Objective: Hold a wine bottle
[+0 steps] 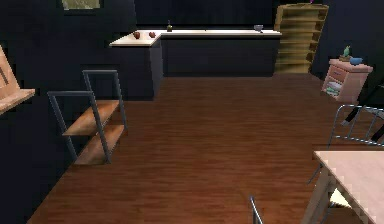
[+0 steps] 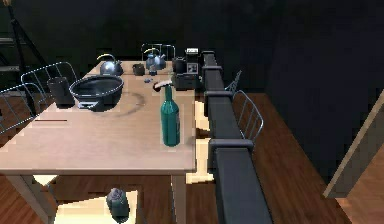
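Observation:
A teal-green wine bottle (image 2: 170, 116) stands upright on the light wooden table (image 2: 90, 145), near its right edge in the arm side view. The dark arm bar (image 2: 228, 140) runs up along that edge past the bottle. At its far end sits the gripper (image 2: 172, 74), farther out than the bottle, with tabletop items at and behind it. I cannot tell whether it holds anything.
On the table are a dark bowl (image 2: 97, 92), a dark cup (image 2: 62, 92) and a metal kettle (image 2: 108, 67). Wire chairs (image 2: 247, 112) flank it. Ahead are an open wooden floor (image 1: 210, 130), a metal rack (image 1: 90, 120), a white-topped counter (image 1: 210, 34), corner shelves (image 1: 300, 36) and a pink nightstand (image 1: 347, 76).

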Motion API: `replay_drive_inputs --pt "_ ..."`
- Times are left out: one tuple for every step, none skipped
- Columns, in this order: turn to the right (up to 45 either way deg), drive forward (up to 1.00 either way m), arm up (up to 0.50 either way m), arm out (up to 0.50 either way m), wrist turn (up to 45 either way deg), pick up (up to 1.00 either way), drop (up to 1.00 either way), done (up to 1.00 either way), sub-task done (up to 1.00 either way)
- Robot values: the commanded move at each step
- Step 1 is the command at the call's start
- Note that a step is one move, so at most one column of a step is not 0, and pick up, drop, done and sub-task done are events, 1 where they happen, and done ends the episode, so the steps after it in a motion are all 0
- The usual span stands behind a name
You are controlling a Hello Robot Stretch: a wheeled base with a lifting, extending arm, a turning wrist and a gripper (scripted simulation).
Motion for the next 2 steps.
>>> replay_drive_inputs --pt "0.0 0.0 0.04 0.0 0.0 0.0 0.0 0.0 0.0" --pt "0.0 0.0 0.0 0.0 0.0 0.0 0.0 1.0 0.0"
